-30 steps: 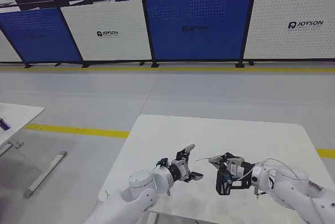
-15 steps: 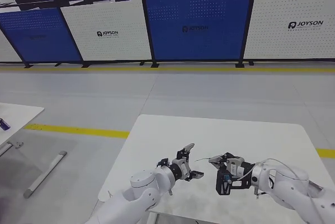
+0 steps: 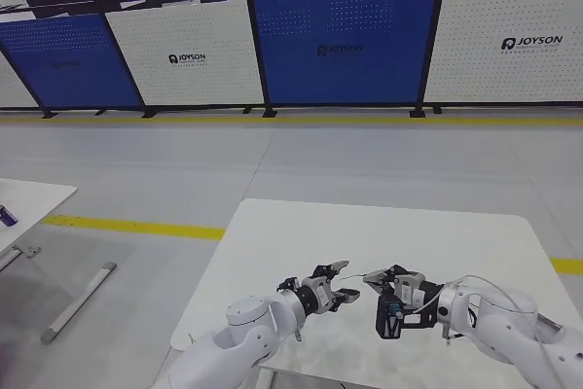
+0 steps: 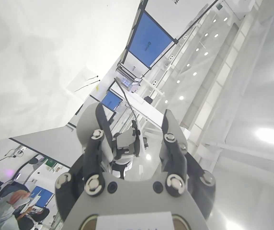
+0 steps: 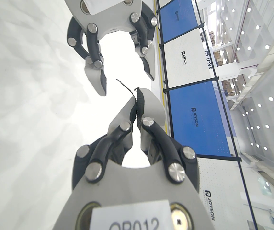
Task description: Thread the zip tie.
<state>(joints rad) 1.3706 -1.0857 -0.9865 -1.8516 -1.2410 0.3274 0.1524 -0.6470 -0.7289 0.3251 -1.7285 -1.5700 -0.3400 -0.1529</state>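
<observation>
My right gripper (image 5: 136, 98) is clamped on the thin black plastic zip tie (image 5: 125, 87). It pinches the tie so that a short, slightly curved tail sticks out past the fingertips, raised above the flat white table (image 3: 369, 233). I hold it this way to give the tail a clear line toward my left gripper (image 4: 132, 110). That one faces it with its jaws spread wide, just beside the tail and not touching, placed, I judge, to receive it.

Zip tie (image 5: 125, 87) thin black plastic; table (image 3: 388, 231) smooth matt white
</observation>
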